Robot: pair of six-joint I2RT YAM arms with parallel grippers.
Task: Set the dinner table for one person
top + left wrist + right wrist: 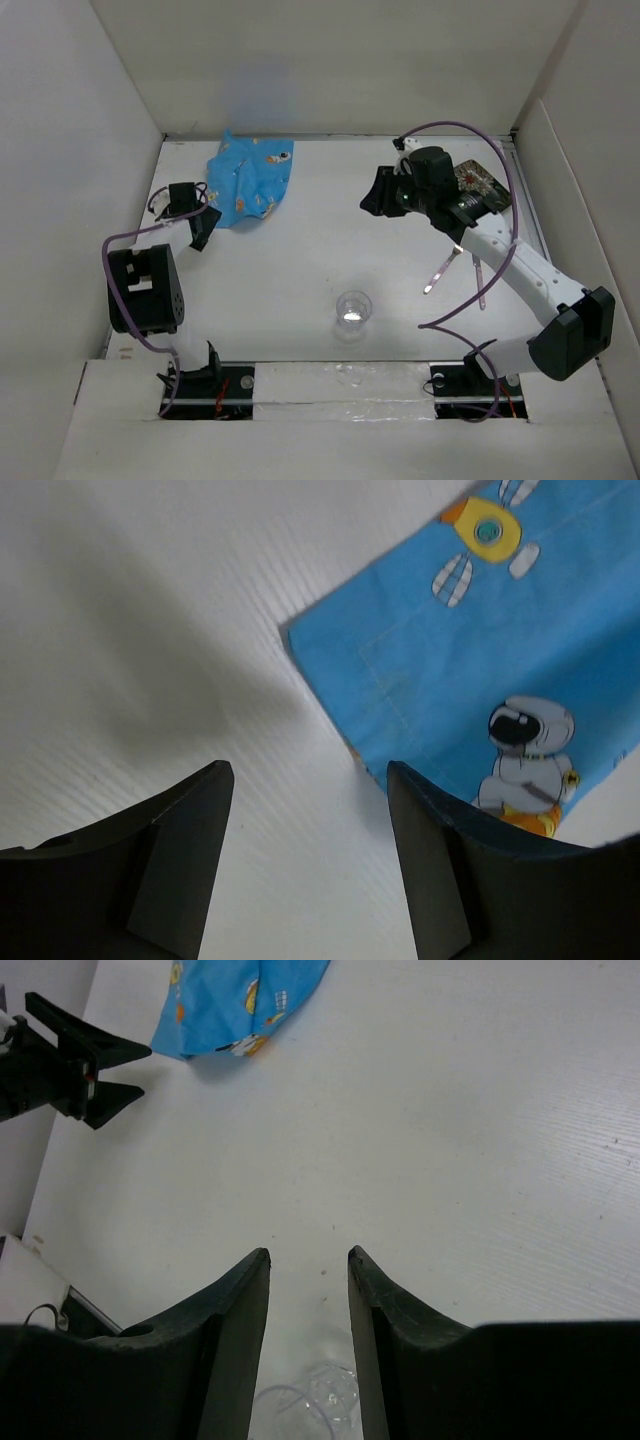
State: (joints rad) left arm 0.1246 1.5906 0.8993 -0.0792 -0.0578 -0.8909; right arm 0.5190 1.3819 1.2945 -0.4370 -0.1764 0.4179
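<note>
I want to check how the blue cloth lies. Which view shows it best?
The top view: the whole cloth shows. The left wrist view catches one corner, close up; the right wrist view only a cut-off part.

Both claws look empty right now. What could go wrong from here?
The left gripper stands open at the corner of the cloth; a shallow pinch might drag the cloth without flattening it. The glass stands alone between the arms, so a low sweep of the right gripper could tip it. The cutlery lies partly under the right arm, awkward to reach.
</note>
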